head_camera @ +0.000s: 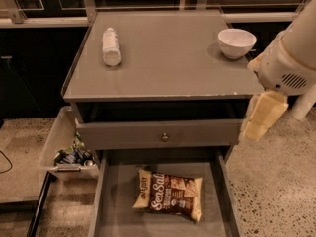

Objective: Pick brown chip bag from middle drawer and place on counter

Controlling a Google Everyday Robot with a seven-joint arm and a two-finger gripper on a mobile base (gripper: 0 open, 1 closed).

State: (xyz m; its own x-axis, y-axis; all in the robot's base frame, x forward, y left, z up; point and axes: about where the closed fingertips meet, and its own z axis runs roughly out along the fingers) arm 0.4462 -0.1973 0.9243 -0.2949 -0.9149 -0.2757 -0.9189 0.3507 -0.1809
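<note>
Brown chip bag (170,199) lies flat mid-floor in the open middle drawer (111,216). Pincer (261,115) hangs beside the worktop (168,68) at its right front corner, above the drawer; open or closed, can't tell. White bowl (237,42) and bottle (111,46) on the worktop.

Brown chip bag lying in open middle drawer, bench above, gripper off to the right.
Brown chip bag (170,195): dark brown, crinkly, cream-yellow ends, white "Sea Salt" script facing up; flat on the drawer floor, long axis roughly left-right and slightly skewed, about mid-width, clear of both side walls. Middle drawer (118,216): pulled out toward camera, grey flat floor, thin low side walls, nothing in it but the bag. Bench (168,58): matte grey rectangular top, thin raised rim, small chips on the front edge near the right end. Gripper (261,117): cream-yellow, hanging just off the bench's front right corner, above the drawer's right side, well apart from the bag.
</note>
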